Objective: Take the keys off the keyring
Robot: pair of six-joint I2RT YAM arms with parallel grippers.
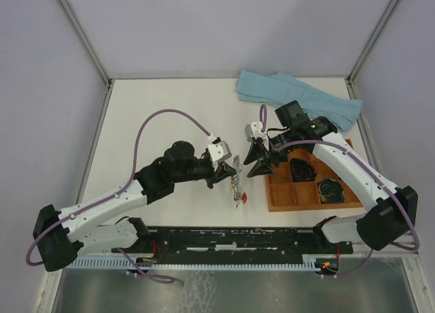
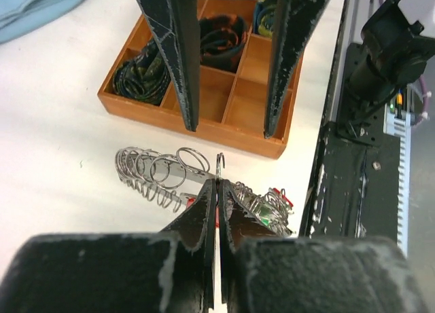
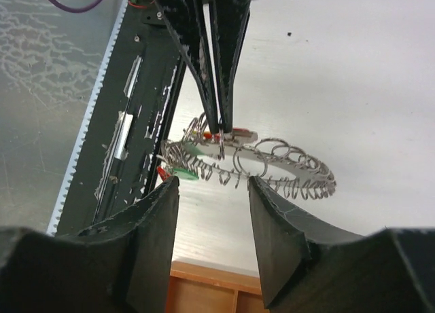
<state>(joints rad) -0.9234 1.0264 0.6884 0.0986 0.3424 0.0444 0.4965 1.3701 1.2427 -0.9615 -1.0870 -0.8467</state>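
Left wrist view: the left gripper (image 2: 217,187) is pinched fully closed on one small loop (image 2: 219,165) of the keyring (image 2: 158,172), which hangs well above the white table (image 2: 61,123). Red- and green-headed keys (image 2: 280,197) cluster at one end, beside the left fingertips. The right gripper (image 3: 212,184) stands beside the ring, jaws apart, holding nothing.
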